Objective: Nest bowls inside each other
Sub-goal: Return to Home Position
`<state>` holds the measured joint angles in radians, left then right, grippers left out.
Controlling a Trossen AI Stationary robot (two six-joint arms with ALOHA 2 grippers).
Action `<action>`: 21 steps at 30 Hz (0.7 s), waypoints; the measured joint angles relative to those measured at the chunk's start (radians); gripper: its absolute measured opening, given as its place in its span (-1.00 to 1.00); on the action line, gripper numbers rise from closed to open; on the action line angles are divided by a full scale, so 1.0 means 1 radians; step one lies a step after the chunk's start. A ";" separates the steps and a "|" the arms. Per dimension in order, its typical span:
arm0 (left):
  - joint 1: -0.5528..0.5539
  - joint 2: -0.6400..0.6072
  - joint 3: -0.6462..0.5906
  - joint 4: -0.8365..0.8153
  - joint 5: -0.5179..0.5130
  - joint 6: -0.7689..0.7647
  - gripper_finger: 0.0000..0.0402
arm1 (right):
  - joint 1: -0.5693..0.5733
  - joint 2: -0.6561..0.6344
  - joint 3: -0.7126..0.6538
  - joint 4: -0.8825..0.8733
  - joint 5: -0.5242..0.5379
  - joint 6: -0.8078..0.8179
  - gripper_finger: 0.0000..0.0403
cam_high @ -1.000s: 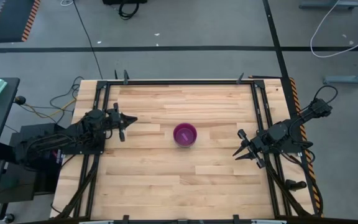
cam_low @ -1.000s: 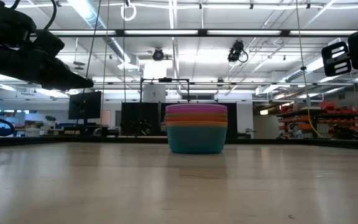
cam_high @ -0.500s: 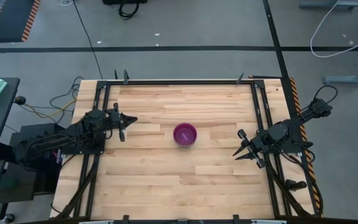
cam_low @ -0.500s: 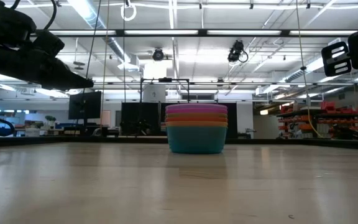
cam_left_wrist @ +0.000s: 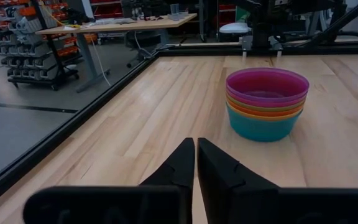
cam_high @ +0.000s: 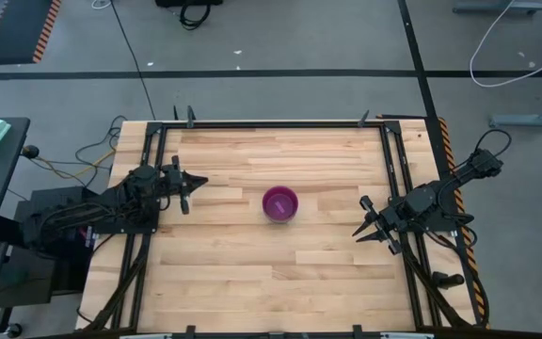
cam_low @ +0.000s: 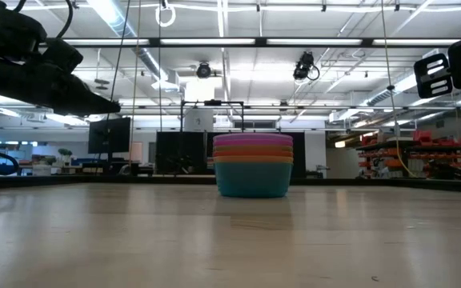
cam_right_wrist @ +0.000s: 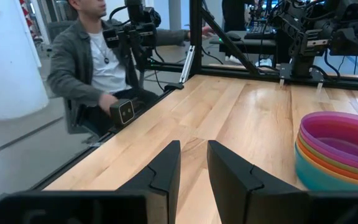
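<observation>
Nested bowls (cam_high: 279, 203) sat mid-tabletop (cam_high: 233, 273); judged light, stiff, slick plastic, best pinched at the top rim; left tool (cam_left_wrist: 195, 144) was pressed together, right tool (cam_right_wrist: 193, 147) slightly apart, both empty

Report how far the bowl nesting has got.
Done: the bowls sit nested in one stack, purple bowl on top, blue bowl at the bottom. In hand: nothing; the left gripper, shut, and the right gripper, open, hang empty at the table's sides. Left: nothing, it seems.
</observation>
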<state>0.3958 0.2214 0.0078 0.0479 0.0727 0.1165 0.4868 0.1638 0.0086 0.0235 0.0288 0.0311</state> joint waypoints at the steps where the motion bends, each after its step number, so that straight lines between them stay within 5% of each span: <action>1: 0.000 0.000 0.000 0.000 0.000 0.000 -0.86 | 0.000 0.000 0.000 0.000 0.000 0.000 -0.56; 21: 0.000 0.000 0.000 0.000 0.000 0.000 -0.87 | 0.000 0.000 0.000 0.000 0.000 0.000 -0.56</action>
<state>0.3959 0.2214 0.0078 0.0477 0.0727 0.1162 0.4867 0.1638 0.0086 0.0235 0.0292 0.0311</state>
